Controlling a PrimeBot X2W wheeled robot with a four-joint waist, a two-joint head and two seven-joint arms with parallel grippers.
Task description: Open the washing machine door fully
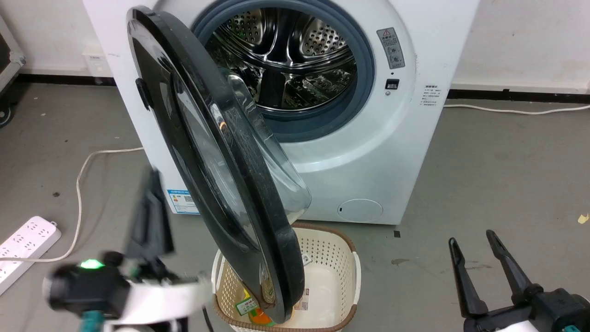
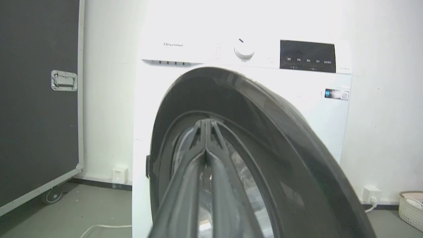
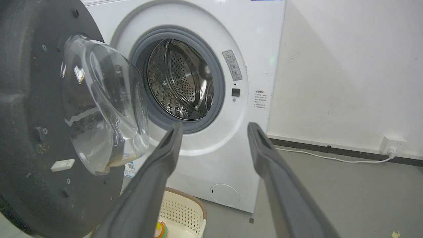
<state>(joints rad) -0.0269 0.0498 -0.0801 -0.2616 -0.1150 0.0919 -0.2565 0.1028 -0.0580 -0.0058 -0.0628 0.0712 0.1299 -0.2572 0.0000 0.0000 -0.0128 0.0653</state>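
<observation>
Washing machine door approx half-open, just right of left pincer (pressed together, nearer arm); right pincer spread, well apart.

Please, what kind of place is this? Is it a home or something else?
Probably a lab or workshop corner arranged for laundry, not a home: a washing machine and a laundry basket stand on a bare grey floor, with a loose power strip and a black transport case nearby.

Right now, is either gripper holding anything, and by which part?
Nothing is held: left gripper shut on nothing near the washing machine door, right gripper open and empty.
</observation>
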